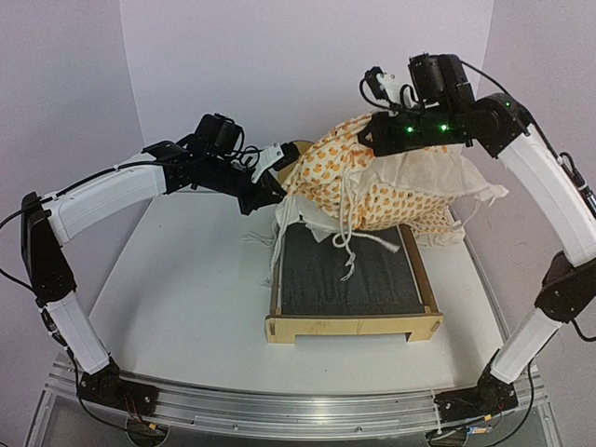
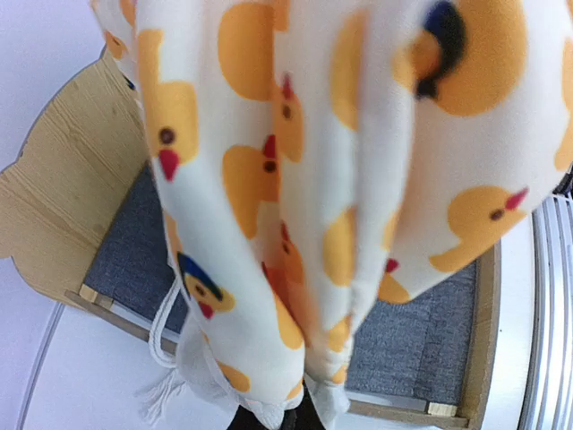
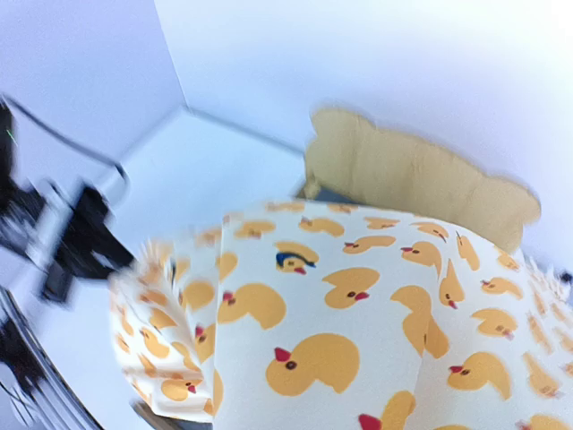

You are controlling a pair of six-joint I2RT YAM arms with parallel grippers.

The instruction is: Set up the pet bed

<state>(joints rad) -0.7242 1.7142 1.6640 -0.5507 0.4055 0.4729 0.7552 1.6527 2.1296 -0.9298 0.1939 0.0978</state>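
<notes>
The pet bed point(image 1: 354, 328), a light plywood frame with a dark grey base point(image 1: 349, 275), stands mid-table with its footboard toward me. A duck-patterned mattress cushion point(image 1: 391, 191) hangs bunched above its head end, held from both sides. My left gripper point(image 1: 282, 189) is shut on the cushion's left edge, and my right gripper point(image 1: 370, 133) grips its top edge near the middle. In the left wrist view the cushion point(image 2: 269, 134) hangs over the grey base beside the headboard point(image 2: 63, 197), with the left gripper point(image 2: 291, 414) dark at the bottom. In the right wrist view the cushion point(image 3: 340, 305) hides the fingers, and the headboard point(image 3: 421, 175) shows behind.
White tie cords point(image 1: 346, 244) dangle from the cushion onto the grey base. A white ruffle point(image 1: 466, 200) spills over the bed's right rail. The white table point(image 1: 186, 298) is walled by white panels at back and sides. My left arm point(image 3: 63, 242) appears blurred in the right wrist view.
</notes>
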